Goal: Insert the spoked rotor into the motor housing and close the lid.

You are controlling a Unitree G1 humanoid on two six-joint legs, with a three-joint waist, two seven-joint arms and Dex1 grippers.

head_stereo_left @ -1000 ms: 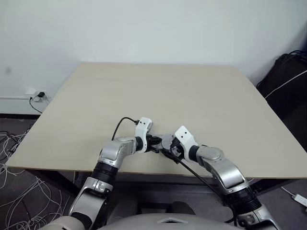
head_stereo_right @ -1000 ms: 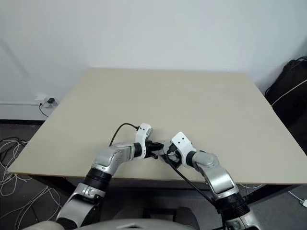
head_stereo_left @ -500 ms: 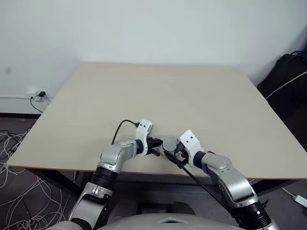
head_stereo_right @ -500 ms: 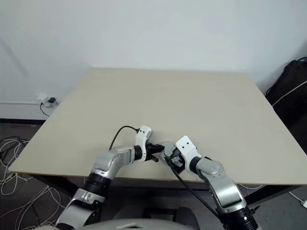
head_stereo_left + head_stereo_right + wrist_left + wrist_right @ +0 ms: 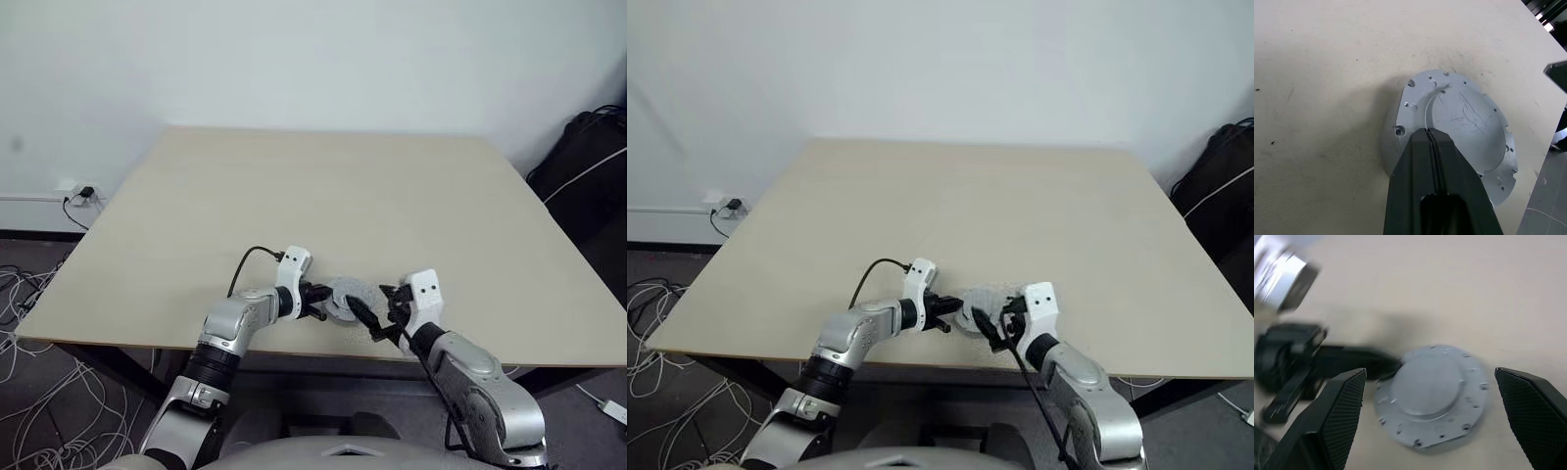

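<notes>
A round silver metal part (image 5: 1464,122) with a smooth raised middle and a holed flange lies flat near the table's front edge (image 5: 351,292). I cannot tell whether it is the motor housing or the lid. The spoked rotor is out of view. My left gripper (image 5: 1428,131) is shut, and its tip rests on the part's flange from the left (image 5: 319,298). My right gripper (image 5: 1425,377) is open wide and hovers just off the part, on its right (image 5: 385,308), with one finger (image 5: 1337,406) to each side and nothing between them.
A black cable (image 5: 250,257) loops from the left wrist over the table (image 5: 323,186). The table's front edge (image 5: 294,351) runs close in front of the part. Loose wires (image 5: 24,392) lie on the floor at the left, and a black bag (image 5: 588,166) stands at the right.
My right gripper has drawn back and up off the silver part and rolled, leaving the part's top uncovered. The left gripper and the part have stayed put.
</notes>
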